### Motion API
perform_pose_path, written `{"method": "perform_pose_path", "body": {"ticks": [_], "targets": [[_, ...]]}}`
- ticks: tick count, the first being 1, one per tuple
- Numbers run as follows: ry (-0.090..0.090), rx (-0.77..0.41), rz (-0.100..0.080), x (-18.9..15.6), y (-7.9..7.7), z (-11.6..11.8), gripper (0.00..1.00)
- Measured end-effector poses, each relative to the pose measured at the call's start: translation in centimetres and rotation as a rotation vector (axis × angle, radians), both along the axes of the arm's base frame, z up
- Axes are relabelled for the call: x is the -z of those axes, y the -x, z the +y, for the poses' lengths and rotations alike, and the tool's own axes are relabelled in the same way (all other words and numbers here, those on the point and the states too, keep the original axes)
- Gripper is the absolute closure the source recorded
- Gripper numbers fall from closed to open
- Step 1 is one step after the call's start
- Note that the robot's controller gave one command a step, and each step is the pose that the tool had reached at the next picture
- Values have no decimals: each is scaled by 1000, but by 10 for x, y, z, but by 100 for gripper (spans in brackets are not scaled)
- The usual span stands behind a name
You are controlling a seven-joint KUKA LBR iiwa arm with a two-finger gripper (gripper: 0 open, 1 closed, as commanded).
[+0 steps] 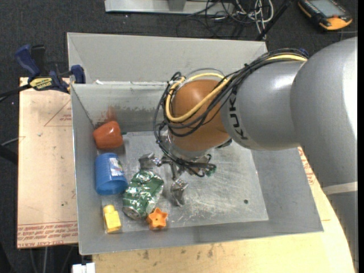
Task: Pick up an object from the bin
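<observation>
1. Closest to the front wall of the bin (239,201) lie an orange star (158,218) and a yellow block (112,218). Both are small and low, and I judge them awkward to take so near the wall.
2. Just behind them a crumpled green can (142,192) lies on its side, with the star just beside its lower end.
3. The gripper (177,182) hangs low over bare floor, just right of the can and under the arm's orange cover. I cannot tell whether it is released or clenched, and nothing shows in its grasp.
4. The can is the nearest thing to it, so it is the likely pick. A good grasp would call for centring over the can's body and closing across its narrow width — dented metal may slip or roll, so the bite should sit deep.
5. Farther left lies a blue bottle (108,174), and beyond it an orange cup (108,135) near the far-left corner. Both are well apart from the gripper and best left undisturbed.
</observation>
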State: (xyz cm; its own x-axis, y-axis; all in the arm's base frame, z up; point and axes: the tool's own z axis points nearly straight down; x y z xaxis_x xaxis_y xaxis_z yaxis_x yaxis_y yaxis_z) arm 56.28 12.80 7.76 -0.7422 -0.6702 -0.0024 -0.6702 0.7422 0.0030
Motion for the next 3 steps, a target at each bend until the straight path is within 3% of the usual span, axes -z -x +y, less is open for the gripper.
{"method": "perform_pose_path", "body": {"ticks": [1,2,3], "targets": [[6,-78,-12,5,21,62,100],[4,-81,-11,5,22,63,100],[1,-87,-5,-143,2,57,100]]}}
